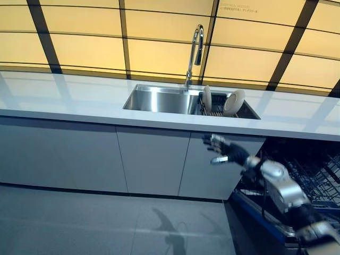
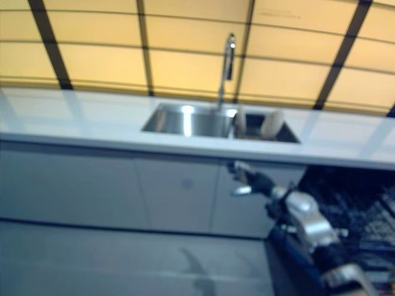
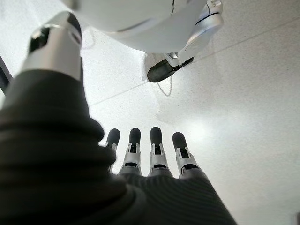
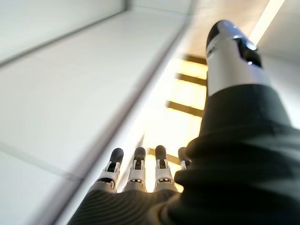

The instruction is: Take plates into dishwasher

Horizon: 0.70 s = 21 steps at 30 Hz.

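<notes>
Left eye view: our right hand (image 1: 223, 150), fingers spread and empty, reaches toward plates (image 1: 234, 102) racked above it for draining.

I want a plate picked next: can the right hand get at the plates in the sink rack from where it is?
Probably yes. The right hand is open and empty, below the counter edge in front of the cabinet. The plates stand upright in the rack, nothing over them; it must rise past the edge first.

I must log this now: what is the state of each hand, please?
Left hand: open, fingers straight, holding nothing, pointing at the floor.
Right hand: open, empty, raised in front of the cabinets below the counter.
</notes>
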Tool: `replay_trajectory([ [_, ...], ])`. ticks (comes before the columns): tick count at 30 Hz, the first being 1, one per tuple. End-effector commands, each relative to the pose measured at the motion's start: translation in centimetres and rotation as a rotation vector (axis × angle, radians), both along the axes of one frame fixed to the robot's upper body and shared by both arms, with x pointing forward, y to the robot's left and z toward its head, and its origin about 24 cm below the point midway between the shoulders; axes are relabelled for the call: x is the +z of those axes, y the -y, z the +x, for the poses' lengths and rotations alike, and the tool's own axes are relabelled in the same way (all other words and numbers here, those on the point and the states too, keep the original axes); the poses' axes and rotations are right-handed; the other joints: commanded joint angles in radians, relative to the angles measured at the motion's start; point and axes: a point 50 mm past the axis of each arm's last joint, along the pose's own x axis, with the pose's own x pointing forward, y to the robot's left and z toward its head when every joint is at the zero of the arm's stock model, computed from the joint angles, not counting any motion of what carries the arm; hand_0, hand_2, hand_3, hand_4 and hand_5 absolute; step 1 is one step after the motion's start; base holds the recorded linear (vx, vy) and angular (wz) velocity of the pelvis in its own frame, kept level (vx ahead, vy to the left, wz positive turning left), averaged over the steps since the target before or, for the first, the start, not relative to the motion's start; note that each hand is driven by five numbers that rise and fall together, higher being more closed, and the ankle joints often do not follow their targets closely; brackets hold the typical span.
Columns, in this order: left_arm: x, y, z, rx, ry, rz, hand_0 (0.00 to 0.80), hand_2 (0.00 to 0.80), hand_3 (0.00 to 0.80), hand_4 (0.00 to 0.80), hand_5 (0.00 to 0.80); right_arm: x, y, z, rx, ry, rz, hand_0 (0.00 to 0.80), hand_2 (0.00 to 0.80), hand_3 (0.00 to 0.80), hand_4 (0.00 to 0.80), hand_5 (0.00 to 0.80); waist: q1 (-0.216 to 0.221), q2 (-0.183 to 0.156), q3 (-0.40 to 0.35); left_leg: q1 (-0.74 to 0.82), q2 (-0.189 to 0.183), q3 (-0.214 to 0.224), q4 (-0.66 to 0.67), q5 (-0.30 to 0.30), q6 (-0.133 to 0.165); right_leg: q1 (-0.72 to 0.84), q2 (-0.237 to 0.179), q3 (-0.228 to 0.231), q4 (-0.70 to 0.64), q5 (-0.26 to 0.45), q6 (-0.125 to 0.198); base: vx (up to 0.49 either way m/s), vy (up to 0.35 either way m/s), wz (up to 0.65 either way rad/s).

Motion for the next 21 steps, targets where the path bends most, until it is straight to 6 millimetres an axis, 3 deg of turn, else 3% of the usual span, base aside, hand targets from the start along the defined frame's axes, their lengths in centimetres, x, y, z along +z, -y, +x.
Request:
replay_trajectory([
  [1, 0.5, -1.6, 0.6, -0.037, -0.033, 0.074, 0.000, 0.000, 0.000, 0.000, 0.000, 4.1, 1.1, 1.1, 0.033, 0.046, 0.159, 0.000, 0.000, 0.000, 0.000, 0.000, 0.056, -0.035, 0.022, -0.071, -0.023, -0.047, 0.274, -0.062, 0.072, -0.005, 0.064, 0.017, 0.113, -0.069, -0.117, 0.057, -0.092, 0.12],
  [3, 0.4, -1.8, 0.2, 0.006, -0.031, 0.072, 0.000, 0.000, 0.000, 0.000, 0.000, 4.6, 1.3, 1.4, 0.031, 0.054, 0.200, 0.000, 0.000, 0.000, 0.000, 0.000, 0.079, -0.046, 0.048, -0.214, -0.061, -0.079, 0.503, 0.000, 0.079, -0.001, 0.072, 0.025, 0.136, -0.077, -0.150, 0.077, -0.091, 0.23],
  [5, 0.4, -1.9, -0.1, 0.049, -0.027, 0.062, 0.000, 0.000, 0.000, 0.000, 0.000, 4.9, 1.5, 1.4, 0.033, 0.065, 0.228, 0.000, 0.000, 0.000, 0.000, 0.000, 0.094, -0.041, 0.062, -0.290, -0.083, -0.070, 0.556, 0.046, 0.078, 0.012, 0.085, 0.035, 0.139, -0.078, -0.160, 0.171, -0.005, 0.15],
  [6, 0.4, -1.9, -0.1, 0.059, -0.017, 0.060, 0.000, 0.000, 0.000, 0.000, 0.000, 5.6, 1.4, 1.5, 0.045, 0.089, 0.260, 0.000, 0.000, 0.000, 0.000, 0.000, 0.108, -0.023, 0.074, -0.310, -0.101, -0.060, 0.498, 0.076, 0.069, 0.035, 0.103, 0.047, 0.135, -0.085, -0.153, 0.289, 0.084, 0.05],
  [8, 0.3, -1.8, -0.3, 0.056, -0.011, 0.058, 0.000, 0.000, 0.000, 0.000, 0.000, 6.7, 0.8, 1.5, 0.081, 0.112, 0.328, 0.000, 0.000, 0.000, 0.000, 0.000, 0.126, 0.009, 0.082, -0.323, -0.089, -0.039, 0.359, 0.161, 0.048, 0.070, 0.133, 0.060, 0.128, -0.104, -0.147, 0.436, 0.118, -0.24],
  [9, 0.3, -1.6, -0.4, 0.039, -0.017, 0.059, 0.000, 0.000, 0.000, 0.000, 0.000, 8.0, 0.2, 1.6, 0.125, 0.134, 0.394, 0.000, 0.000, 0.000, 0.000, 0.000, 0.156, 0.035, 0.079, -0.353, -0.066, -0.028, 0.176, 0.263, 0.024, 0.132, 0.158, 0.081, 0.113, -0.129, -0.141, 0.530, 0.115, -0.51],
  [12, 0.0, -1.2, -1.1, 0.051, -0.016, 0.042, 0.000, 0.000, 0.000, 0.000, 0.000, 9.7, -0.4, 1.4, 0.192, 0.164, 0.455, 0.000, 0.000, 0.000, 0.000, 0.000, 0.201, 0.037, 0.075, -0.399, -0.085, -0.050, 0.053, 0.343, 0.011, 0.215, 0.157, 0.146, 0.104, -0.173, -0.136, 0.469, 0.100, -0.12],
  [14, 0.0, -1.1, -1.1, 0.082, 0.000, 0.025, 0.000, 0.000, 0.000, 0.000, 0.000, 10.3, -0.7, 1.5, 0.208, 0.173, 0.443, 0.000, 0.000, 0.000, 0.000, 0.000, 0.212, 0.033, 0.066, -0.400, -0.091, -0.051, 0.047, 0.321, 0.022, 0.228, 0.139, 0.168, 0.113, -0.193, -0.126, 0.303, 0.141, -0.06],
  [16, 0.1, -1.3, -0.9, 0.106, 0.013, 0.013, 0.000, 0.000, 0.000, 0.000, 0.000, 10.3, -0.4, 1.8, 0.217, 0.183, 0.447, 0.000, 0.000, 0.000, 0.000, 0.000, 0.204, 0.029, 0.053, -0.395, -0.055, 0.035, 0.100, 0.209, 0.064, 0.217, 0.105, 0.139, 0.186, -0.249, -0.122, 0.367, 0.201, -0.59],
  [17, 0.3, -1.8, -0.7, 0.110, 0.031, 0.016, 0.000, 0.000, 0.000, 0.000, 0.000, 9.6, -0.4, 1.7, 0.226, 0.169, 0.504, 0.000, 0.000, 0.000, 0.000, 0.000, 0.208, 0.020, 0.030, -0.422, -0.072, 0.030, 0.204, 0.152, 0.076, 0.231, 0.059, 0.114, 0.234, -0.258, -0.087, 0.409, 0.165, -0.57],
  [19, 0.4, -2.1, -0.4, 0.104, 0.033, 0.020, 0.000, 0.000, 0.000, 0.000, 0.000, 8.9, 0.0, 1.6, 0.182, 0.153, 0.520, 0.000, 0.000, 0.000, 0.000, 0.000, 0.210, -0.001, 0.004, -0.408, -0.080, 0.046, 0.208, 0.127, 0.095, 0.230, 0.019, 0.079, 0.256, -0.202, -0.046, 0.314, 0.103, -0.26],
  [21, 0.7, -2.5, 0.2, 0.077, 0.028, 0.037, 0.000, 0.000, 0.000, 0.000, 0.000, 8.0, 1.7, 1.5, 0.127, 0.145, 0.537, 0.000, 0.000, 0.000, 0.000, 0.000, 0.213, -0.022, -0.018, -0.388, -0.088, 0.031, 0.207, 0.111, 0.107, 0.200, -0.028, 0.038, 0.286, -0.129, -0.009, 0.272, 0.060, -0.24],
])
